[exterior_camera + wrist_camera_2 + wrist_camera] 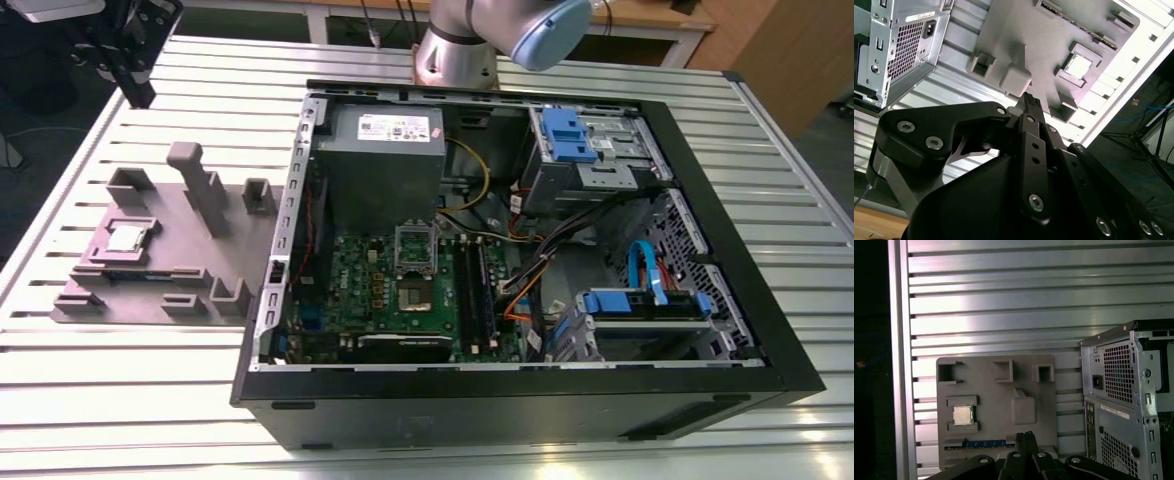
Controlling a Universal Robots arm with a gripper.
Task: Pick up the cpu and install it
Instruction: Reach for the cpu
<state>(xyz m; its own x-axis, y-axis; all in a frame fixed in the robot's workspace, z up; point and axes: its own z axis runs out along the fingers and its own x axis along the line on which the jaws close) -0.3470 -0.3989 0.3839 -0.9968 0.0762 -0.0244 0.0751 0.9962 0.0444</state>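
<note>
Chip: small flat silver-grey square cpu (127,238), exterior view's left; likely light, fragile, best gripped by its edges; hand (1025,435) clenched, empty.

The arm (483,35) holds the gripper (1030,101) aloft, its 2 fingers (1033,145) pressed together, empty.

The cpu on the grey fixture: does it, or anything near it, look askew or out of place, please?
Nothing stands out. The cpu lies flat and square in its pocket on the grey fixture, which sits straight on the slatted table beside the open computer case.
</note>
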